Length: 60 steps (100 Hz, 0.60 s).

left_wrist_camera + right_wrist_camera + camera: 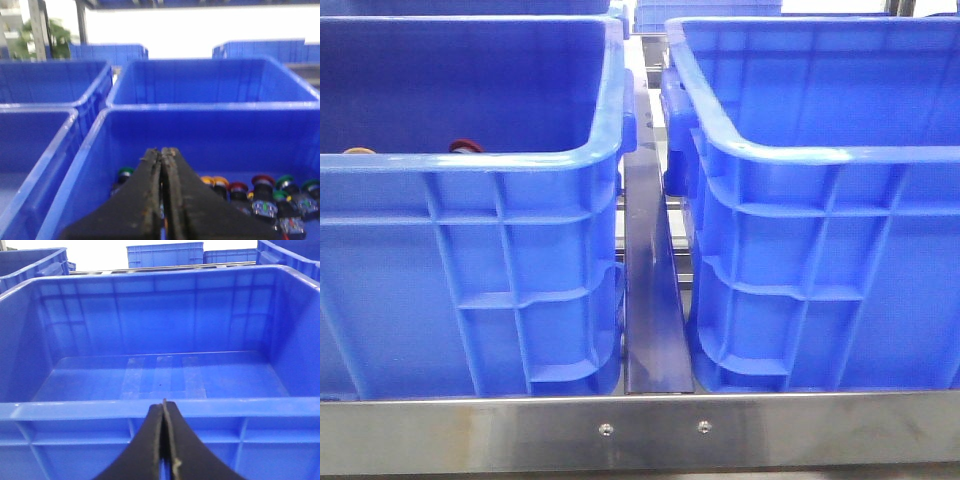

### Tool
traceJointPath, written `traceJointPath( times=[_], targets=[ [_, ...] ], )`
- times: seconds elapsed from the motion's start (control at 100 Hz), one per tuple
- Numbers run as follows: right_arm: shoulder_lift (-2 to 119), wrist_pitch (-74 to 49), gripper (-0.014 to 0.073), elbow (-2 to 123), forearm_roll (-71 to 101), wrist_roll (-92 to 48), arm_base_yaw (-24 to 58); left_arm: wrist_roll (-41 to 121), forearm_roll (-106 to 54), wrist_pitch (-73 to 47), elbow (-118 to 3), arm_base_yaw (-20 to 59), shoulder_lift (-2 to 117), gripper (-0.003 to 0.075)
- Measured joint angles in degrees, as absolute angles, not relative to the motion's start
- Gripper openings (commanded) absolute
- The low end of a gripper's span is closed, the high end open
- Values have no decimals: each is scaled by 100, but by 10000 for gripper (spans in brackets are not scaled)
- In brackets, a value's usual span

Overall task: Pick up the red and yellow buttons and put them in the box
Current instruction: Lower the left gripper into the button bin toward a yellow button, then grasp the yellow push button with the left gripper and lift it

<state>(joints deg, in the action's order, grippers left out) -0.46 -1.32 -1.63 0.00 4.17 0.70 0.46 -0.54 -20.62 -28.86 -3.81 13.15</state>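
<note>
**2 blue crates, both sets of fingers pressed together**

2 large blue crates stand side by side in the front view: the left crate [470, 250] and the right crate [820, 240], a metal rail [655, 300] between them. The left gripper [162, 155] hangs over the left crate, its fingers [150, 200] together, holding nothing. The right gripper [163, 407] hangs at the right crate's near rim, fingers together. Small buttons lie on the left crate's floor, among them a red button [262, 181] and a yellow button [220, 182].
</note>
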Motion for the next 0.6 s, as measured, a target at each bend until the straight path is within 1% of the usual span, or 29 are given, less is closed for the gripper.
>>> traceJointPath(
  times=[0.14,0.21,0.28,0.38,0.4,0.41,0.43,0.5,0.6],
  targets=[
    [-46,-132,-58,-163,0,417,70,46,-54,-2568,-3456,-381,2266,-16],
    [-46,-132,-58,-163,0,417,70,46,-87,-2738,-3681,-381,2755,28],
    [-46,-132,-58,-163,0,417,70,46,-197,-2893,-3887,-381,3244,136],
    [-46,-132,-58,-163,0,417,70,57,-441,-3002,-4148,-381,3932,351],
    [-46,-132,-58,-163,0,417,70,57,-473,-3012,-4199,-381,4078,390],
    [-46,-132,-58,-163,0,417,70,57,-480,-3012,-4230,-381,4172,390],
    [-46,-132,-58,-163,0,417,70,57,-506,-3025,-4262,-381,4316,435],
    [-46,-132,-58,-163,0,417,70,148,-546,-3053,-4408,-381,4720,497],
    [-46,-132,-58,-163,0,417,70,341,-605,-3157,-4685,-325,5421,501]
  ],
)
